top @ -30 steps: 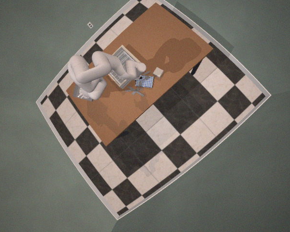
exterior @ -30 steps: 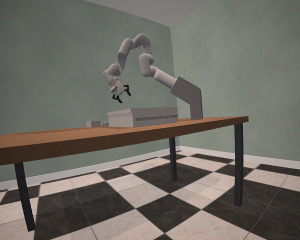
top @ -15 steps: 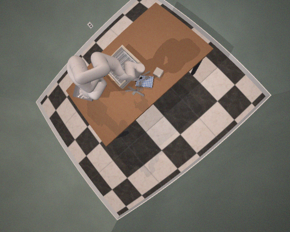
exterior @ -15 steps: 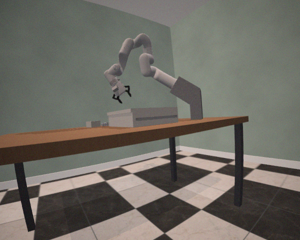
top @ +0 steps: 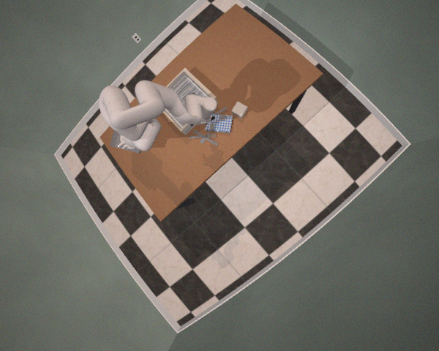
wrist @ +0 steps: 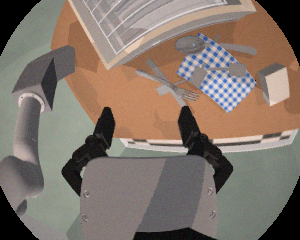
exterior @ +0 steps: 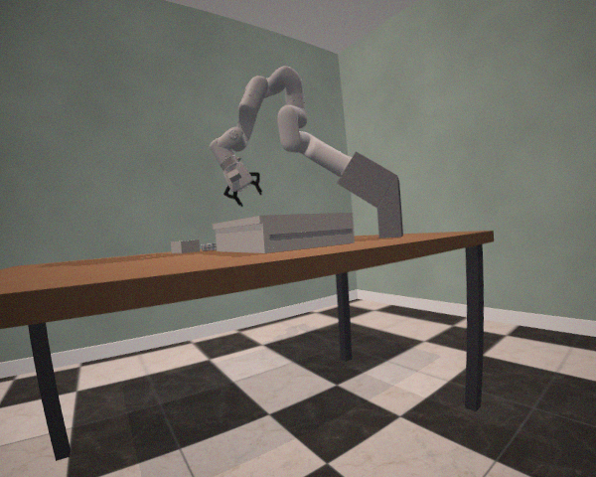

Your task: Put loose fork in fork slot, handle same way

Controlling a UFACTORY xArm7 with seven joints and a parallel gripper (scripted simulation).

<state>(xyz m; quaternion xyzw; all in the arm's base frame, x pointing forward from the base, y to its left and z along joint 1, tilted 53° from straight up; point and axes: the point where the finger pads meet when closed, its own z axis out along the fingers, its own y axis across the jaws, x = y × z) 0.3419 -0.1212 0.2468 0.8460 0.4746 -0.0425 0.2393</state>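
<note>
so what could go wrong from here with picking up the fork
The open gripper hangs high above loose cutlery lying crossed beside the tray, so it may grab the wrong piece or two at once. More utensils rest on the checked cloth, which could snag. Which piece is the fork is plain from its tines.
</note>
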